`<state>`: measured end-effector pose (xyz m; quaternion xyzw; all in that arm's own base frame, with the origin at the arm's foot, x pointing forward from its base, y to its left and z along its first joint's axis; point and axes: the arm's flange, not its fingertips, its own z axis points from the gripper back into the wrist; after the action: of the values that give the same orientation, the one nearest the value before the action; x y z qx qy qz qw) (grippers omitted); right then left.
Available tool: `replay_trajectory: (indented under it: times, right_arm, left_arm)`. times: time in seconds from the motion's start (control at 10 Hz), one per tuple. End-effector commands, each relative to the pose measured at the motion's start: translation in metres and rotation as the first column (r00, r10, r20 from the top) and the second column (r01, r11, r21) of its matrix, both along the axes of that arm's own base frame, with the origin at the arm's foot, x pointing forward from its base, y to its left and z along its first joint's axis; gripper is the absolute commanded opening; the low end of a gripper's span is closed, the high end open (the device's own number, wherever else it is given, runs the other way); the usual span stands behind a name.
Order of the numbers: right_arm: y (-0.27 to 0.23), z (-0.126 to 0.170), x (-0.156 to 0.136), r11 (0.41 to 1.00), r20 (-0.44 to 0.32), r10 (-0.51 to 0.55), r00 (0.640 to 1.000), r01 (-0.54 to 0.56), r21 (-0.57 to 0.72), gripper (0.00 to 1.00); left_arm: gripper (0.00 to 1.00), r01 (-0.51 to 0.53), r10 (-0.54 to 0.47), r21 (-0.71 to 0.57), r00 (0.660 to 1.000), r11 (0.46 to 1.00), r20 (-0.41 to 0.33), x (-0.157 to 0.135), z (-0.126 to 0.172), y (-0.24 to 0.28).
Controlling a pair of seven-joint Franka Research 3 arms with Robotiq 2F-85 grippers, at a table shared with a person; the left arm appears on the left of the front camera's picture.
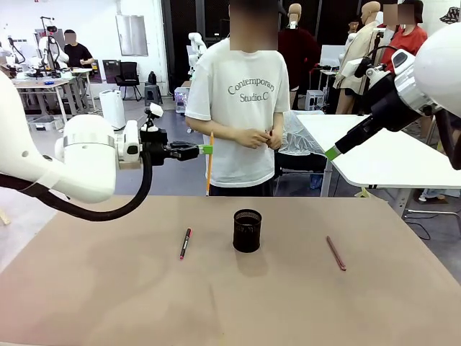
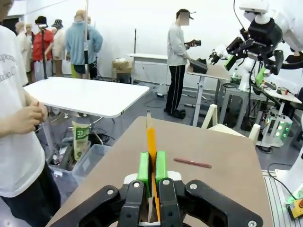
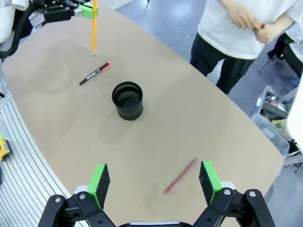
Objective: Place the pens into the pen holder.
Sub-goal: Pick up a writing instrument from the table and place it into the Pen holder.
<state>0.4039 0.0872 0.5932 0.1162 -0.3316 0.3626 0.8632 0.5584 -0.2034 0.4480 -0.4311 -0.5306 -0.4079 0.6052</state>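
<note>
the left hand (image 1: pixel 205 150) is clenched on the yellow-orange pencil (image 1: pixel 209 169), which hangs upright, high above the tabletop (image 1: pixel 108 303) and left of the pen holder (image 1: pixel 247 231). to do this well, i'd carry it right until its lower end sits over the cup's mouth, keep it plumb, lower it inside the rim, then let go. the right hand (image 3: pixel 154 177) is spread wide and empty above the reddish-pink pen (image 3: pixel 180 177). the black pen (image 1: pixel 185 244) lies just left of the holder.
</note>
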Motion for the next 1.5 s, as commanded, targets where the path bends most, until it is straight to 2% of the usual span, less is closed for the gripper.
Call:
replay_trajectory:
  times: [0.0,0.4,0.9,1.0,1.4]
  right_arm:
    - [-0.001,0.000,0.000,1.000,-0.001,0.005,1.000,-0.005,0.009,1.00]
    - [-0.001,0.000,0.000,1.000,-0.001,0.005,1.000,-0.005,0.009,1.00]
    - [-0.001,0.000,0.000,1.000,-0.001,0.005,1.000,-0.005,0.009,1.00]
    - [-0.001,0.000,0.000,1.000,-0.001,0.005,1.000,-0.005,0.009,1.00]
    - [-0.001,0.000,0.000,1.000,-0.001,0.005,1.000,-0.005,0.009,1.00]
  left_arm:
    - [0.00,-0.022,0.022,-0.007,1.000,1.000,0.005,-0.014,0.015,0.025]
    - [0.00,-0.066,0.066,-0.010,0.998,0.998,0.012,-0.046,0.038,0.075]
    - [0.00,-0.218,0.218,0.038,0.976,0.975,0.007,-0.075,0.048,0.104]
    - [0.00,-0.151,0.151,0.015,0.988,0.988,0.024,-0.063,0.048,0.100]
    - [0.00,-0.151,0.151,0.015,0.988,0.988,0.024,-0.063,0.048,0.100]
